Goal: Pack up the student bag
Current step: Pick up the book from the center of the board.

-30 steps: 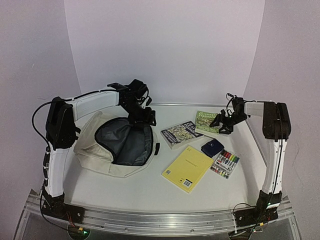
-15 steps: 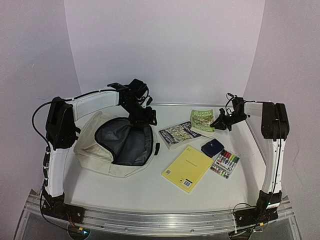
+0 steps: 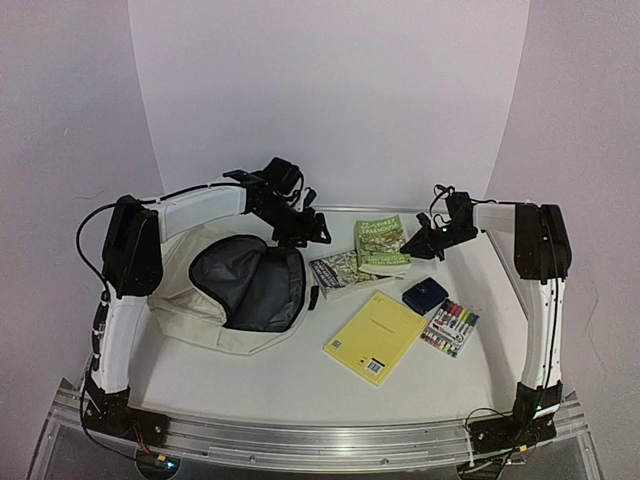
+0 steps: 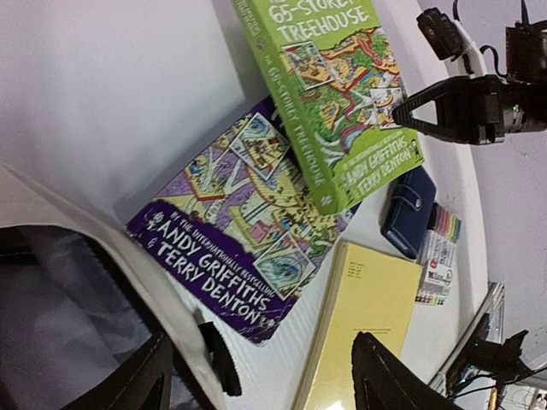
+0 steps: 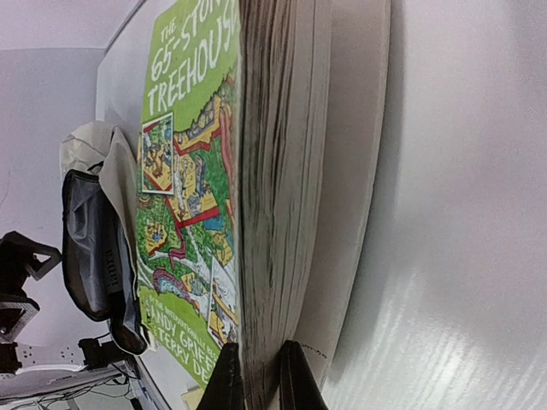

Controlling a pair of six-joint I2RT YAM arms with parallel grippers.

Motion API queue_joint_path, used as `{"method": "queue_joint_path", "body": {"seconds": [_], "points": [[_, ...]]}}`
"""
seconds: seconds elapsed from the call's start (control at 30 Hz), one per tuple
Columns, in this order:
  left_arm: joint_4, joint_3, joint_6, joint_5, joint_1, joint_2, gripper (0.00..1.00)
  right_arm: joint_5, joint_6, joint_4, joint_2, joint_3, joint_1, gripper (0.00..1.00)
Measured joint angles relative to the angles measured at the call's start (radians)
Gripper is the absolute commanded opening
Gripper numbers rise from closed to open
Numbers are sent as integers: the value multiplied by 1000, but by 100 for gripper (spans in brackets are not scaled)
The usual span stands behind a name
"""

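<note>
The student bag (image 3: 190,300) lies at the left, cream, its mouth wide and the dark grey lining (image 3: 245,285) showing. My left gripper (image 3: 303,228) hangs open just past the bag's far right rim, holding nothing; its wrist view shows the bag's cream edge (image 4: 102,248) beside its fingers (image 4: 385,384). My right gripper (image 3: 417,243) is shut on the page edge of a green book (image 3: 380,243), which overlaps a purple book (image 3: 338,270). In the right wrist view the right gripper (image 5: 261,376) pinches the green book (image 5: 188,171) with the student bag (image 5: 94,239) beyond.
A yellow notepad (image 3: 375,337) lies at the centre front. A small navy pouch (image 3: 424,294) and a pack of markers (image 3: 450,327) sit to its right. The left wrist view also shows the green book (image 4: 333,102), purple book (image 4: 248,231), notepad (image 4: 367,333) and right gripper (image 4: 419,111).
My right gripper has shut on the green book and carried it left, over the purple book. My left gripper has shifted a little right, off the bag's rim.
</note>
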Motion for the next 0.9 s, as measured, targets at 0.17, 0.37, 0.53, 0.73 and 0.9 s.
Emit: {"method": "queue_joint_path", "body": {"seconds": [0.17,0.37,0.53,0.73,0.9], "points": [[102,50,-82,92,0,90,72,-14,15,29,-10,-23,27,0],[189,94,-179,163,0,197,73,-38,45,82,-12,-64,46,0],[236,121,-239,190,0,264,73,-55,78,134,-18,-99,70,0],[265,153,-285,221,0,316,69,-76,118,202,-19,-135,101,0],[302,155,-308,253,0,336,45,-92,140,241,-23,-162,127,0]]}}
